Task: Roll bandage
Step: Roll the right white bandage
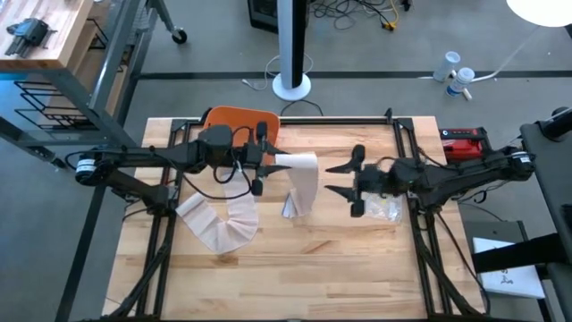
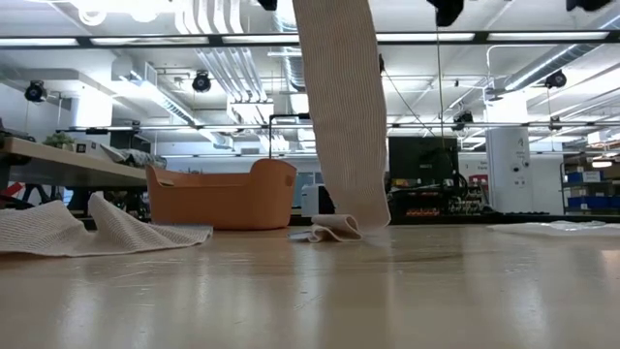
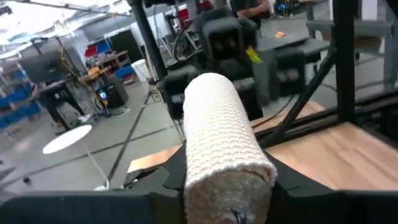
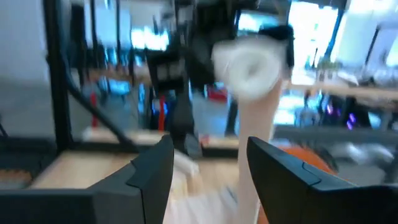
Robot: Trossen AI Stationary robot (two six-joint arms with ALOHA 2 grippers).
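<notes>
White bandages [image 1: 304, 179]: two; claws: two

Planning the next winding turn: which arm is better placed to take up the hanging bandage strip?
Right, probably. The left gripper is shut on the bandage roll, while the right gripper is open beside the hanging strip.

Overhead and table-level views share the hanging bandage [image 1: 307, 179].

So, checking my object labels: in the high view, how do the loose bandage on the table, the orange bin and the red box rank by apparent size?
1. Loose bandage, widest spread.
2. Orange bin, though the left arm hides part, so this is unsure.
3. Red box, clearly smallest.
</notes>
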